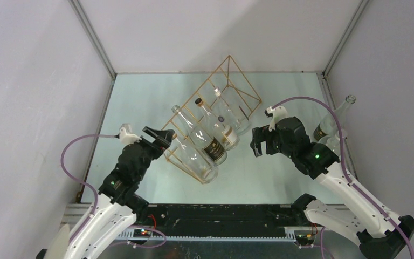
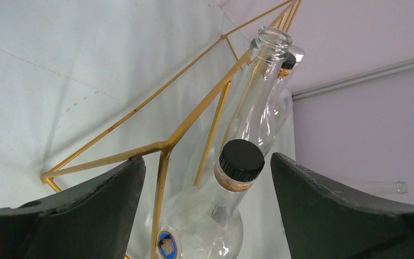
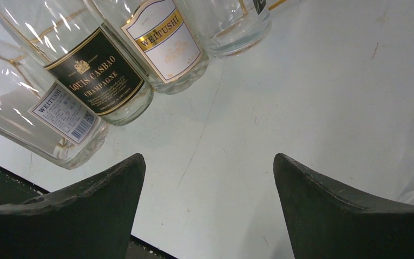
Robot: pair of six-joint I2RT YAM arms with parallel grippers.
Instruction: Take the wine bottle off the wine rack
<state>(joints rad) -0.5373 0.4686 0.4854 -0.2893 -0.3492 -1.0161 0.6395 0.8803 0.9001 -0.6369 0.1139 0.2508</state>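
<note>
Closing in, nothing grabbed yet. The rack [image 1: 245, 79] sits mid-desk [image 1: 280, 178] with what looks like four bottles [image 1: 191, 154] lying in its cells, bases toward the arms and necks angled up and away. All of them look seated, none part-way out. The left gripper [image 1: 161, 139] is just beside the rack's left corner, jaws spread and empty. In its wrist view a capped neck [image 2: 241, 159] lines up between the fingers [image 2: 86, 210] but lies beyond them, no contact, and an open neck [image 2: 269, 40] is behind it. The right gripper [image 1: 256, 143] is near the bottle bases, also spread wide and holding nothing. Its wrist view shows bare desk between the fingers, with the black-label bottle [image 3: 94, 73] and white-label bottle [image 3: 164, 40] ahead and to one side. Two more bottles stand off the rack by the right wall; can't tell if they count. My read: approach stage only. Left to do: pick a bottle, close on it, slide it clear of the wire, set it on the desk.
</note>
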